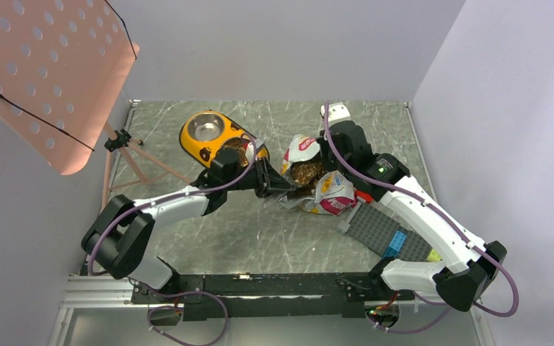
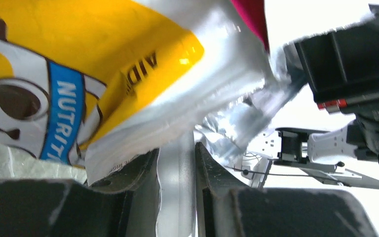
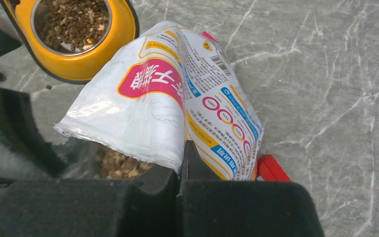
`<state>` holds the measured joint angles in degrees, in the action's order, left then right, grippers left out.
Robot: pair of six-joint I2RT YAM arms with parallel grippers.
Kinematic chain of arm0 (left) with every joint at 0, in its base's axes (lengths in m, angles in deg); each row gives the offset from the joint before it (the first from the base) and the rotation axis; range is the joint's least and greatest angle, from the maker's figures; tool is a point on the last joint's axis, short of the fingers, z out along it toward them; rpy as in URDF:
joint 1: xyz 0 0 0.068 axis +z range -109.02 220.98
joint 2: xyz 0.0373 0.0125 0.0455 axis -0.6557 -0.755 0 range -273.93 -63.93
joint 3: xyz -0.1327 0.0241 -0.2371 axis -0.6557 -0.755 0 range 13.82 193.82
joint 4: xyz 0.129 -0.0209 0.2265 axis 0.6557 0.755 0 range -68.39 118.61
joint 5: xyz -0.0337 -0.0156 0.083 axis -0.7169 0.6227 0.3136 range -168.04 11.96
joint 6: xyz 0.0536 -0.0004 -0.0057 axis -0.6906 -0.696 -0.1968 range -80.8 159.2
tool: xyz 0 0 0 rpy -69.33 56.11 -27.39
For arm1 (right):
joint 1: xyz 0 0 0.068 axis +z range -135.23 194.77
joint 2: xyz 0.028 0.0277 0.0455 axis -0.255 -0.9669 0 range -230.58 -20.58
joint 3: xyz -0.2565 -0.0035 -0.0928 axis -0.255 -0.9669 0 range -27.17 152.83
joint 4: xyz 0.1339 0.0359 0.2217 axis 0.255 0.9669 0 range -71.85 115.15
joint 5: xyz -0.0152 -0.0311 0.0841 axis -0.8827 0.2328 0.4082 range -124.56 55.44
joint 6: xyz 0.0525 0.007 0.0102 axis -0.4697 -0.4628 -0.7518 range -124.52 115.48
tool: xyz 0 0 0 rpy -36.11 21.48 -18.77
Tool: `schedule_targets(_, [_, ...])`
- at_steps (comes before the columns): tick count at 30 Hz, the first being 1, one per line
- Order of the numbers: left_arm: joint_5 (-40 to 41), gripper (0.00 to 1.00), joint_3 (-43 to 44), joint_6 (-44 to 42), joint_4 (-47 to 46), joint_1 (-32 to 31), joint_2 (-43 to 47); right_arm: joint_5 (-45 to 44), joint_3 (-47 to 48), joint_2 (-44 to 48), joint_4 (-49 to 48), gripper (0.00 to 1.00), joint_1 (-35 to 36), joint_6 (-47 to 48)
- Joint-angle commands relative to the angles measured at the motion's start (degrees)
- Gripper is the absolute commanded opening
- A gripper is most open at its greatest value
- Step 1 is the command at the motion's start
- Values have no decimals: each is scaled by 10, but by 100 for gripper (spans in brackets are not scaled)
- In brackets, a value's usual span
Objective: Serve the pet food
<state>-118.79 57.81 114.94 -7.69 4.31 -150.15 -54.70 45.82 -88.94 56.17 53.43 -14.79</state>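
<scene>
Left gripper point(image 2: 176, 148) holds a clear scoop and right gripper point(image 3: 182, 148) clamps the bag point(image 3: 177, 89); the bowl point(image 1: 187, 140) sits just behind the left wrist, nearer that arm.

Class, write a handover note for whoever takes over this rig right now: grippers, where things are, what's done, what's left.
Left gripper: shut on the handle of a clear scoop.
Right gripper: shut on the bag.
Bag: open, beside the bowl, kibble inside.
Done: near cup holds kibble.
Left: far cup is empty; probably fill it, then set the bag down.
</scene>
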Motion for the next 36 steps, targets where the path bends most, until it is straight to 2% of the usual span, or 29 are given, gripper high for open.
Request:
schedule_targets(1, [-4, 0, -34, 2, -42, 5, 52, -54, 50, 38, -43, 0, -5, 9])
schedule_targets(7, [-17, 0, -69, 31, -70, 6, 89, -56, 56, 35, -42, 0, -9, 12])
schedule_targets(12, [-19, 0, -53, 45, -22, 5, 82, -48, 48, 37, -51, 0, -12, 13])
schedule_targets(14, [5, 0, -33, 40, 70, 2, 82, -45, 49, 33, -51, 0, -13, 13])
schedule_targets(17, [98, 0, 93, -110, 375, -19, 115, -44, 55, 33, -48, 0, -13, 11])
schedule_targets(18, [121, 0, 133, -153, 430, -26, 118, -44, 55, 34, -47, 0, -14, 12])
schedule_targets(19, [126, 0, 149, -170, 446, -30, 121, -44, 53, 38, -48, 0, -14, 13])
schedule_targets(21, [80, 0, 91, -129, 337, -23, 132, -46, 41, 41, -51, 0, -15, 14])
schedule_targets(24, [59, 0, -12, -45, 202, -8, 127, -40, 42, 38, -52, 0, -15, 8])
schedule_targets(26, [49, 0, -49, 5, 114, -8, 128, -37, 48, 38, -52, 0, -16, 6])
schedule_targets(27, [49, 0, -47, 13, 105, -10, 136, -37, 51, 38, -51, 0, -16, 7])
schedule_targets(30, [75, 0, 32, -63, 256, -10, 153, -42, 49, 39, -50, 0, -15, 11])
schedule_targets(31, [75, 0, 46, -81, 279, -10, 149, -42, 47, 40, -50, 0, -16, 12])
schedule_targets(33, [61, 0, 39, -76, 262, -8, 135, -39, 42, 41, -52, 0, -16, 10])
schedule_targets(36, [48, 0, -6, -16, 155, -17, 130, -32, 47, 39, -51, 0, -16, 5])
